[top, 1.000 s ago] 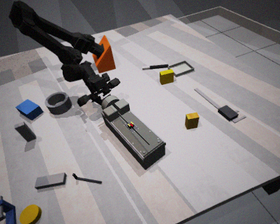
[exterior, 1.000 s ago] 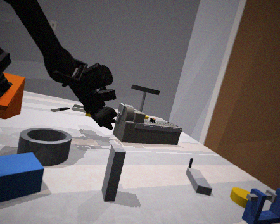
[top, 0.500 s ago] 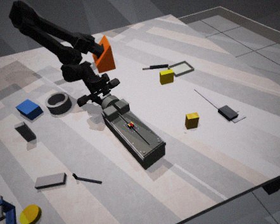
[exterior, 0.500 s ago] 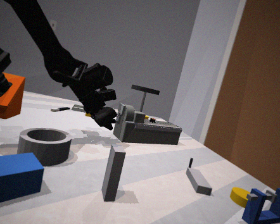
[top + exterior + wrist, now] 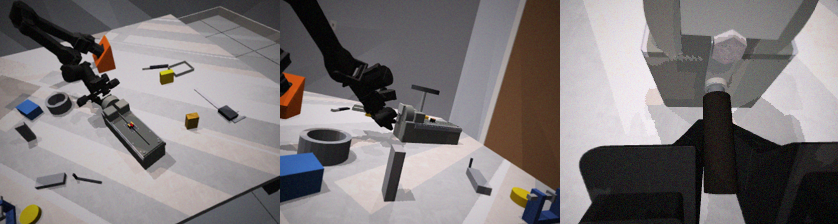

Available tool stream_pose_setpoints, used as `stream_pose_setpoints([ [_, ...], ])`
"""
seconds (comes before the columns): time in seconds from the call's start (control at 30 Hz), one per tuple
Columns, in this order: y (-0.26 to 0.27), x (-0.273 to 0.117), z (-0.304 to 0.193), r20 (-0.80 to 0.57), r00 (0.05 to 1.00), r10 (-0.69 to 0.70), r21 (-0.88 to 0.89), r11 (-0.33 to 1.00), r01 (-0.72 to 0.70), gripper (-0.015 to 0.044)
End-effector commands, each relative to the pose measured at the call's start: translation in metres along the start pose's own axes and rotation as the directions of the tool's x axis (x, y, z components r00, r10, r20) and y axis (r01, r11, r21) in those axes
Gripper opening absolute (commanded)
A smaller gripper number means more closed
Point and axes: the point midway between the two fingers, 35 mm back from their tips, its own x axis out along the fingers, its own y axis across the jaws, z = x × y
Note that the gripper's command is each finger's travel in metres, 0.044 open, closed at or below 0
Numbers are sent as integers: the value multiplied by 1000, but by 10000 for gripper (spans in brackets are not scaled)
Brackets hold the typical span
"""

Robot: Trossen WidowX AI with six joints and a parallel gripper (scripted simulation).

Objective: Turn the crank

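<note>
— What is happening at left on the worktop (image 5: 190, 164) (image 5: 432, 202)?
— A black robot arm (image 5: 47, 39) (image 5: 319, 35) is reaching down just off the left end of the machine's body, its fingers (image 5: 99, 92) (image 5: 394, 123) closing on the dark crank handle (image 5: 719, 142), which is standing between them in the wrist view.
— And to the right of the fingers?
— The grey machine (image 5: 136, 136) (image 5: 432, 134) (image 5: 680, 80) is sitting mid-worktop, its red pointer (image 5: 131, 125) (image 5: 432, 119) showing in the slot beside the brass zero marks (image 5: 129, 125). Whether it is exactly level, the pictures are not settling.
— How should the turn be going?
— Slowly, in small arcs about the crank's hub (image 5: 730, 47), with the wrist following the handle so it is not slipping or binding. The pointer's travel is needing a check after each nudge; once level, the fingers should be opening straight away from the handle without dragging it.
— Any brands or labels?
— No readable writing is showing anywhere.
</note>
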Motion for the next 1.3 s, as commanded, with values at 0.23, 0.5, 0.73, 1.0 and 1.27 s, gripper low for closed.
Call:
stream_pose_setpoints([
  [0.23,-10,0,0,-4,1000,-25,8,1000,25,0],
  [0.5,-11,0,0,-4,1000,-25,8,1000,25,0],
  [0.73,-11,-1,0,-4,1000,-25,8,1000,25,0],
  [1.0,-12,-1,0,-4,1000,-25,8,1000,25,0],
  [1.27,-13,-1,0,-4,1000,-25,8,1000,25,0],
])
